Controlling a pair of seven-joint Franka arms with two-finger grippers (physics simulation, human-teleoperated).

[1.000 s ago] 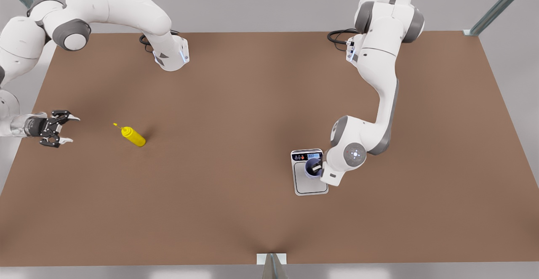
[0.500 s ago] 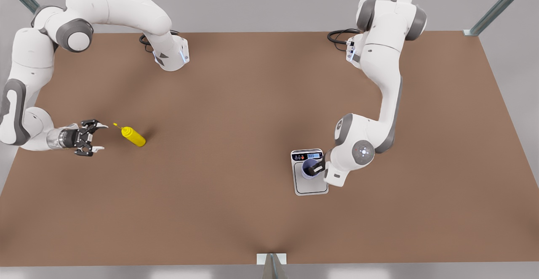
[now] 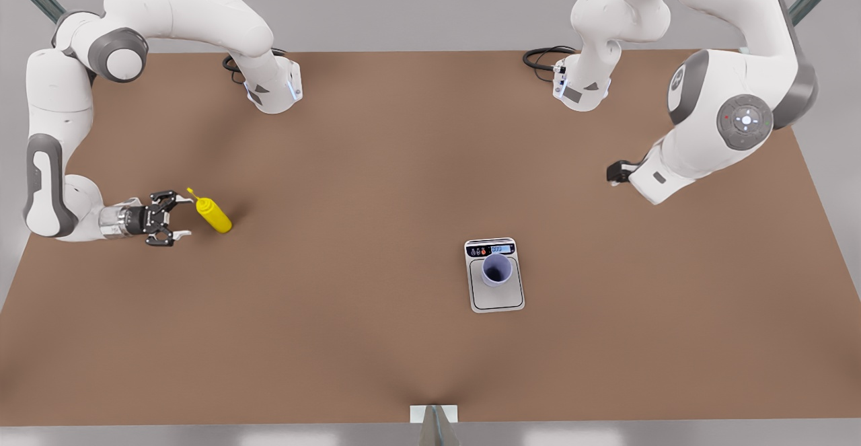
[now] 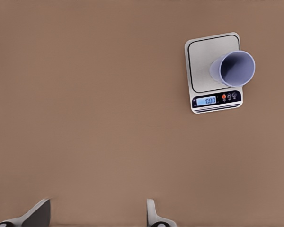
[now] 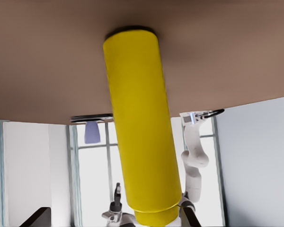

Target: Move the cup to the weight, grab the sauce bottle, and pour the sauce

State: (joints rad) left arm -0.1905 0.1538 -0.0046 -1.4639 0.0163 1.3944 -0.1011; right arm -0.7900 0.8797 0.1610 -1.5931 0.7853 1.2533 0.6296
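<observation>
Front view: bare brown tabletop point(image 3: 377, 163)

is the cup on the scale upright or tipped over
Upright. The cup stands on the scale's plate near the display, its open mouth facing up with the dark inside visible in the front view.

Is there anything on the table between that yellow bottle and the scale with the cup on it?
No. In the front view, bare brown table runs from the sauce bottle to the scale under the cup.
</observation>
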